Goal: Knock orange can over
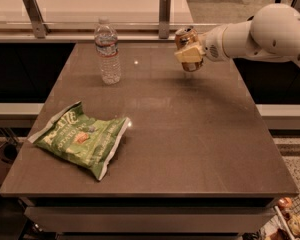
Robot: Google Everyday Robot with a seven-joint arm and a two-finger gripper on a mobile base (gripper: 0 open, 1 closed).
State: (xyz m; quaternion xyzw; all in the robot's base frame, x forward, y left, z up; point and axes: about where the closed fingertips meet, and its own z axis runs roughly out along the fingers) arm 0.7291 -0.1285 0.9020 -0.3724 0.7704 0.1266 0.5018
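Observation:
The orange can [185, 36] is at the far right of the brown table [190, 144]. It leans with its silver top toward the left, and its base looks slightly off the tabletop. My gripper [189, 53] reaches in from the right on a white arm [260, 34] and is shut on the can's middle. One pale finger [191, 55] crosses the front of the can and the other is hidden behind it.
A clear plastic water bottle [108, 51] stands upright at the far left-centre. A green chip bag [81, 138] lies flat at the front left. A railing with metal posts [164, 15] runs behind the table's far edge.

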